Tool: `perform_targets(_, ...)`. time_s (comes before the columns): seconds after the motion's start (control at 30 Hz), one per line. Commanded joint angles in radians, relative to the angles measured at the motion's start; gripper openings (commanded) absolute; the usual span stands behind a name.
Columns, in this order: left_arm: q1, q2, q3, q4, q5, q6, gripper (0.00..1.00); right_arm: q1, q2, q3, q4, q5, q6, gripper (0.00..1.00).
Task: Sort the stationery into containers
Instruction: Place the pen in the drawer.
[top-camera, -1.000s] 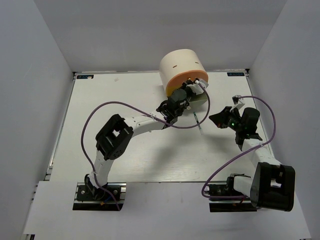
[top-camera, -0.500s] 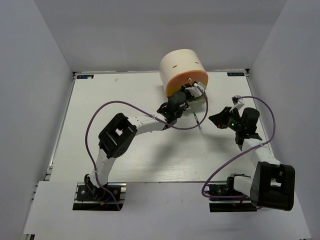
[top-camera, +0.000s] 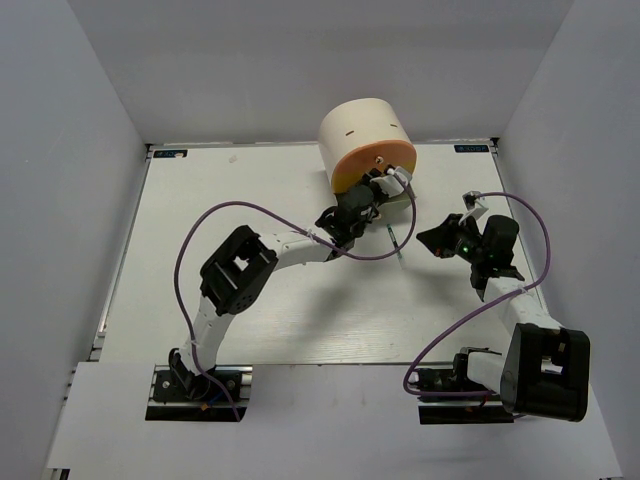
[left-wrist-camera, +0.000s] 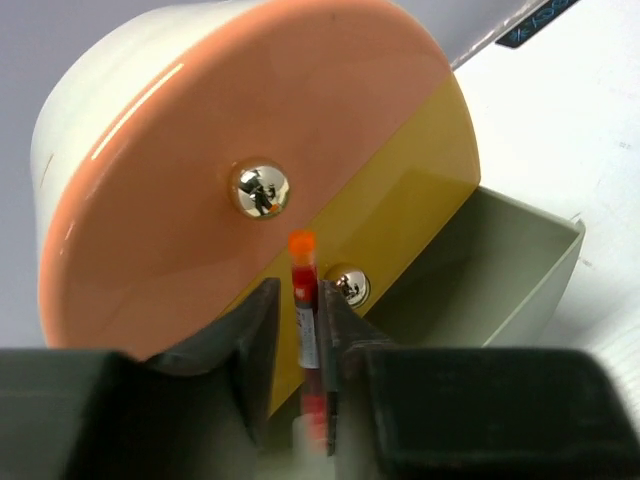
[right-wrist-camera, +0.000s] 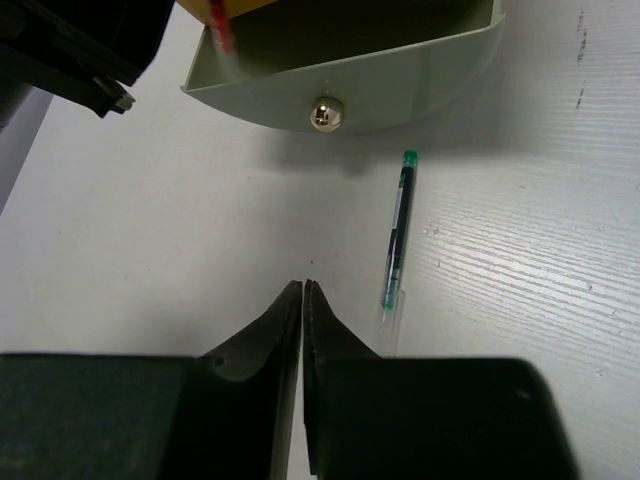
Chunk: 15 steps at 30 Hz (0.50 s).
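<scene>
The cream desk unit (top-camera: 365, 135) stands at the back, its round face orange (left-wrist-camera: 200, 230) above yellow (left-wrist-camera: 400, 220). Its pale green bottom drawer (left-wrist-camera: 525, 270) is pulled open; it also shows in the right wrist view (right-wrist-camera: 400, 80). My left gripper (top-camera: 385, 186) is letting go of a thin red pen (left-wrist-camera: 303, 300), upright just in front of the unit's face, above the open drawer's left end. The pen's tip also shows in the right wrist view (right-wrist-camera: 220, 25). A thin dark pen with green ends (right-wrist-camera: 398, 225) lies on the table in front of the drawer. My right gripper (right-wrist-camera: 302, 290) is shut and empty, just right of that pen.
White walls enclose the table on three sides. Purple cables loop over both arms. The drawer knobs (left-wrist-camera: 260, 188) face the left wrist. No other stationery shows in these views.
My left arm has moved down a little with the red pen. The right arm has not moved.
</scene>
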Motion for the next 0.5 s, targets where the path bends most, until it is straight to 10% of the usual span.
perform_targets(0.0,0.0,-0.006,0.032,-0.001,-0.013,-0.017,0.37,-0.005,-0.018,0.006,0.018,-0.04,-0.02,0.14)
perform_targets(0.17,-0.009,-0.016,0.032,0.008,-0.013,-0.017,0.53,-0.002,-0.018,0.005,0.018,-0.083,-0.054,0.4)
perform_targets(0.33,-0.027,-0.028,0.051,0.045,-0.061,0.02,0.65,0.004,-0.015,0.011,-0.019,-0.107,-0.141,0.87)
perform_targets(0.47,-0.036,-0.074,0.061,0.069,-0.094,0.032,0.7,0.025,0.009,0.044,-0.088,-0.054,-0.242,0.84)
